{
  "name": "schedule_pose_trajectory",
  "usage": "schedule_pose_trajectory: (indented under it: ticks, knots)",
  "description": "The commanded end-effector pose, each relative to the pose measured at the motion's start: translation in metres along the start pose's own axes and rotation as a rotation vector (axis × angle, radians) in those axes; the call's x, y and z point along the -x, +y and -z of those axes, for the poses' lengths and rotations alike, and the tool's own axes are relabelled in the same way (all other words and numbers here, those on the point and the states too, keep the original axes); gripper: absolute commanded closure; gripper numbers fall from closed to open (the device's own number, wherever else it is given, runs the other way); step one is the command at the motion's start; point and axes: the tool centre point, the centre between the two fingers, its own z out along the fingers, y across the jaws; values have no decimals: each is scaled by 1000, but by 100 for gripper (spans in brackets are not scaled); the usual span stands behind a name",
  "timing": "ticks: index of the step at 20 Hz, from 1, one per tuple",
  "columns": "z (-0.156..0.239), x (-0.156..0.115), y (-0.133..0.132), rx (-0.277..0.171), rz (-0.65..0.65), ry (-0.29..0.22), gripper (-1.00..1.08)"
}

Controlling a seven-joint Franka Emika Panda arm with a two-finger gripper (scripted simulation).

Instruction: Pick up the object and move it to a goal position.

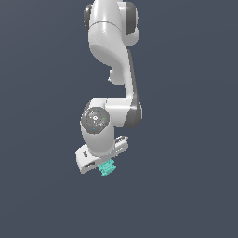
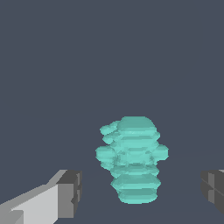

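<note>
The object [image 2: 133,159] is a small teal-green, lumpy, ridged block lying on the dark grey floor. In the wrist view it sits between my two grey fingertips [image 2: 70,192], with a wide gap on each side, touching neither. My gripper [image 2: 142,192] is open around it. In the exterior view the white arm reaches down and the gripper [image 1: 103,163] hangs right over the object [image 1: 107,168], which peeks out below the hand; the fingers themselves are hidden there.
A plain dark grey surface [image 1: 186,195] fills both views. No other objects or edges show. The arm's upper links [image 1: 111,42] rise toward the top of the exterior view.
</note>
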Motion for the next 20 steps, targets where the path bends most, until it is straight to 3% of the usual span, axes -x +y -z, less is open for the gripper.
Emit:
schedule_pose_trajectory:
  ticks: [1,7,20]
  knots:
    - [-2,-1,2,-1,12,0,-92]
    - [-6,0,2,-1,10,-1,-92]
    - [-55,0,2,-1,14,0,-92]
